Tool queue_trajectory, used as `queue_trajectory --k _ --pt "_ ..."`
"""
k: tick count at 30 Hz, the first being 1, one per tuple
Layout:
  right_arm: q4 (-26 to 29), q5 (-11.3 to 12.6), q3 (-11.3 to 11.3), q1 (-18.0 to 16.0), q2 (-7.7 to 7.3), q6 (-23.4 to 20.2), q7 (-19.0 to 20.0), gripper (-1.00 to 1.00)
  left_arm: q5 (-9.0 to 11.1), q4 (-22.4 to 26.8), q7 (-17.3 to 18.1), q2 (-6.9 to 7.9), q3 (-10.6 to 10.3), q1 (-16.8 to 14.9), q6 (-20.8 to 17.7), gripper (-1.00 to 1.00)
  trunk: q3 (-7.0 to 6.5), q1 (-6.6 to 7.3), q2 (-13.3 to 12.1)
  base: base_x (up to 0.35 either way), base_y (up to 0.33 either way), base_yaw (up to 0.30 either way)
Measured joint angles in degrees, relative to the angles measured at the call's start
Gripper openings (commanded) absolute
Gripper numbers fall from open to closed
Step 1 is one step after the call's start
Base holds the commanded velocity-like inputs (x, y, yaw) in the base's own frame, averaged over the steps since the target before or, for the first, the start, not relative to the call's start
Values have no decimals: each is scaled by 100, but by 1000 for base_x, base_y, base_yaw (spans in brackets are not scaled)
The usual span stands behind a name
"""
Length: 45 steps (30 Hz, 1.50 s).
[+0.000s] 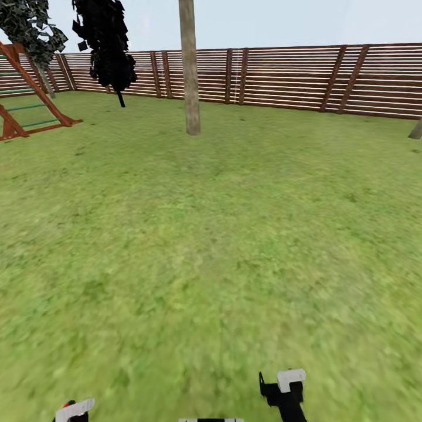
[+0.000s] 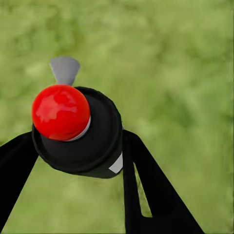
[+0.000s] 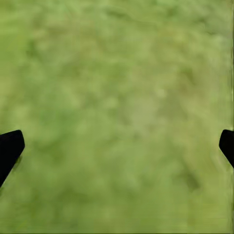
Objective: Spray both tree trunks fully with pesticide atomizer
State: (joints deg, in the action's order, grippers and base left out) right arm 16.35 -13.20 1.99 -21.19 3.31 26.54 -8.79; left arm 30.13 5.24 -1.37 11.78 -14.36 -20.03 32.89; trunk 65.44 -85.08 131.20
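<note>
Left gripper: clamped on black round-bodied pesticide atomizer with red ball top.
Right gripper: fingers spread apart over green grass floor.
Grey-beige bare tree trunk: far ahead, near brown slatted fence.

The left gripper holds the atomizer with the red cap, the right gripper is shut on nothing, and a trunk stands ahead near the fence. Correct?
Not quite. The right gripper is open: in the right wrist view its jaws sit wide apart over bare grass. The rest holds: the left gripper grips the atomizer, and the trunk stands ahead near the fence.
</note>
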Motion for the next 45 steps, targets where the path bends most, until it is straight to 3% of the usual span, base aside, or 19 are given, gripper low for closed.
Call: queue_trajectory --k 3,5,6,9,15,23,30,45 --pt "88 -2 -10 1 -5 10 7 100 -33 373 6 -99 -109 -1 -22 -100 0 0 0 344 0 0" --pt "75 -13 -20 1 -6 202 2 100 -194 423 -11 -348 -597 5 -34 -100 1 0 0 344 0 0" --pt "71 -13 -22 1 -3 262 2 100 -284 410 -34 -398 -822 7 -43 -100 1 0 0 344 0 0" --pt "59 -8 -30 1 2 315 7 100 -332 353 -69 -411 -1016 8 -45 -100 1 0 0 344 0 0" --pt "-127 -7 -34 1 10 325 14 100 -313 140 -85 -321 -1011 8 -37 -100 1 0 0 344 0 0" --pt "-142 -40 -59 1 8 325 28 100 -314 135 -92 -317 -1009 8 -37 -100 1 0 0 344 0 0" --pt "-141 -42 -59 1 10 325 26 100 -314 135 -93 -317 -842 8 -37 -100 1 0 0 344 0 0" --pt "-142 -34 -58 1 3 325 26 100 -314 135 -99 -317 -833 8 -37 -100 1 0 0 344 0 103"
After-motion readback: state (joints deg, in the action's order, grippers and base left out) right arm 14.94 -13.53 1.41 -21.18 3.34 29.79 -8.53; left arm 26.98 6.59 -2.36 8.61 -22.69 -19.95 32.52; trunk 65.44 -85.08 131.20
